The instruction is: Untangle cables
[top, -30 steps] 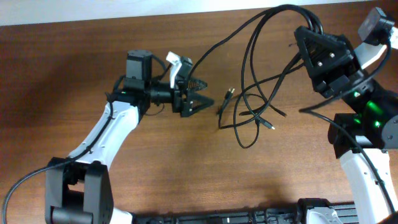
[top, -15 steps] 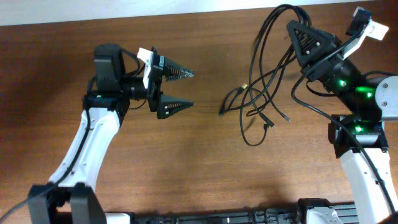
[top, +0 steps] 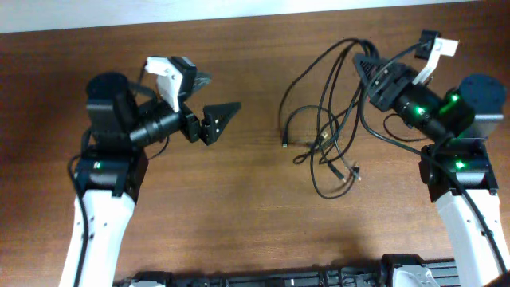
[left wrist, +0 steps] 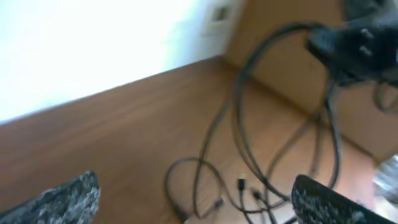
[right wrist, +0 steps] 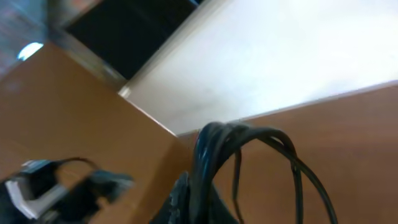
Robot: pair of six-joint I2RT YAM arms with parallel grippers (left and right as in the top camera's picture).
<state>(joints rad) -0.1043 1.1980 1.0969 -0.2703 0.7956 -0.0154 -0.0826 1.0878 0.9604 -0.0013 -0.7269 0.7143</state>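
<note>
While the right gripper [top: 360, 65] has its jaws clamped together on the gathered tops of the cables [top: 325, 142], up at about 1 o'clock of the tabletop [top: 239, 207], the loops hang down from it and their lower ends trail on the wood toward 6 o'clock of that grip. The left gripper [top: 221, 92] stands well apart at about 10 o'clock, jaws wide apart and empty, pointing toward 3 o'clock at the bundle.

We judge the step in hand to be the right arm's lowering and release of the cables, while the left arm draws back. To draw out one strand afterwards, we would pick the outermost strand, the one that runs down the 9 o'clock side of the bundle and ends in a small plug [top: 284, 144] lying free on the wood. It looks the least crossed by the others. We would close on it alone, near the plug, since a pinch on two strands would likely only drag the whole tangle. Then a slow pull toward 9 o'clock, low over the tabletop, should let the strand slide out through the loops. If the crossings near the middle draw tight, we would ease off and try another end.

As for writing, we read none: no brand or label shows on cables or arms. Only green lamps [top: 453, 100] glow on the right arm, and a pale wall plate [left wrist: 217, 12] in the left wrist view is too blurred to read.
</note>
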